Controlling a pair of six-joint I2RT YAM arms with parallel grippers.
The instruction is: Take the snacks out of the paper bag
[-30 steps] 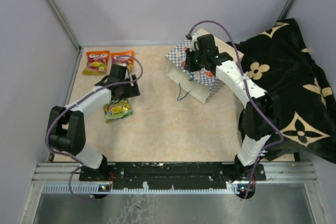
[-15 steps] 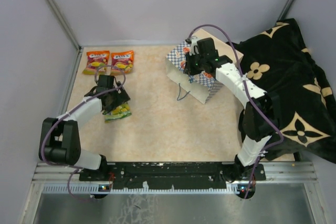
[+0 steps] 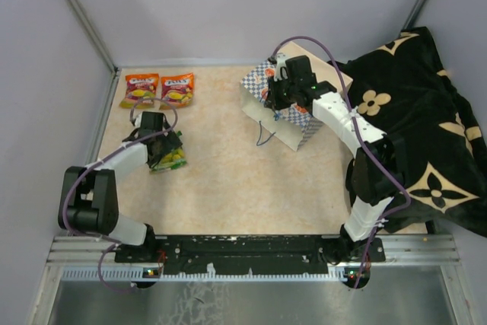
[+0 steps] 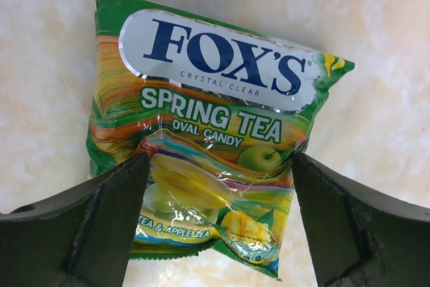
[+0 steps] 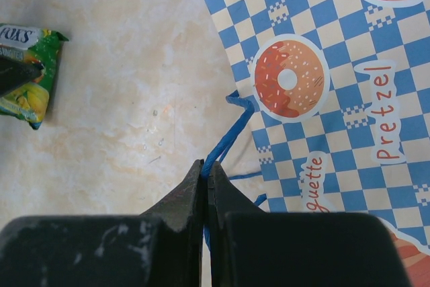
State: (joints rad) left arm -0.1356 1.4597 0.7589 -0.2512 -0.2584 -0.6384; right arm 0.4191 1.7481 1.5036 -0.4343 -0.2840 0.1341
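A green snack packet [image 4: 201, 139] lies flat on the table between the spread fingers of my left gripper [image 4: 220, 166], which is open and hovers just over it. From above, this packet [image 3: 172, 159] is at the left, with the left gripper [image 3: 163, 148] on top of it. Two orange snack packets [image 3: 140, 89] [image 3: 177, 87] lie side by side at the far left. The paper bag [image 3: 293, 123], blue-white checked with doughnut prints [image 5: 316, 99], lies on its side at centre right. My right gripper [image 5: 207, 165] is shut on its blue cord handle [image 5: 232, 126].
A black cloth [image 3: 415, 119] with gold flower marks is heaped at the right, behind the right arm. Grey walls close in the far and left sides of the beige tabletop [image 3: 228, 180]. A metal rail [image 3: 251, 253] runs along the near edge.
My left gripper has drawn back to the left and nearer, now over the green packet, with its jaws a little wider. The right gripper stayed almost in place, still pinching the cord.
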